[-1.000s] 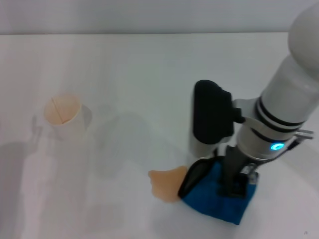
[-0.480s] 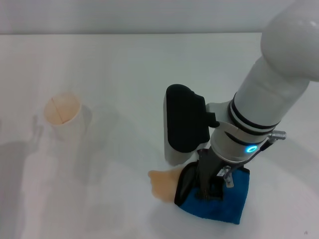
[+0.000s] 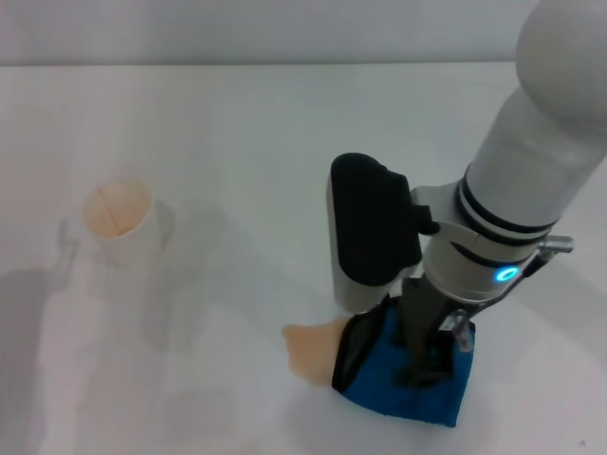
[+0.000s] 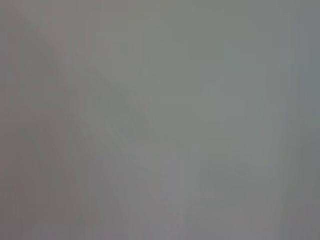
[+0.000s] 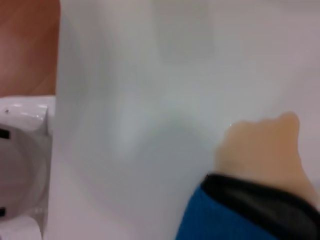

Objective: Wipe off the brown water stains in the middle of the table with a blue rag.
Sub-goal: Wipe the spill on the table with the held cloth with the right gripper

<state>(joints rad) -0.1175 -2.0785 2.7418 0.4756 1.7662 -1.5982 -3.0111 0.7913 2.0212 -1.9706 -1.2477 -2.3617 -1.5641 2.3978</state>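
The brown water stains (image 3: 306, 349) form one light orange-brown puddle on the white table (image 3: 237, 133), near the front centre. The blue rag (image 3: 408, 389) lies flat against the puddle's right side and covers that edge. My right gripper (image 3: 391, 355) stands upright over the rag, its dark fingers (image 3: 404, 355) partly open on the cloth and pressing it down. The right wrist view shows the puddle (image 5: 262, 150) with the rag's black-edged corner (image 5: 235, 212) lapping onto it. My left gripper is out of view, and its wrist view is a plain grey blur.
A white paper cup (image 3: 120, 223) with a tan inside stands upright at the left, well away from the puddle. In the right wrist view the table's edge borders brown floor (image 5: 27, 45) and a white rounded part (image 5: 20, 165).
My right gripper slid the rag a little to the left, so it now overlaps the puddle's right edge. The wrist then leaned back slightly to the right. The cup has not moved.
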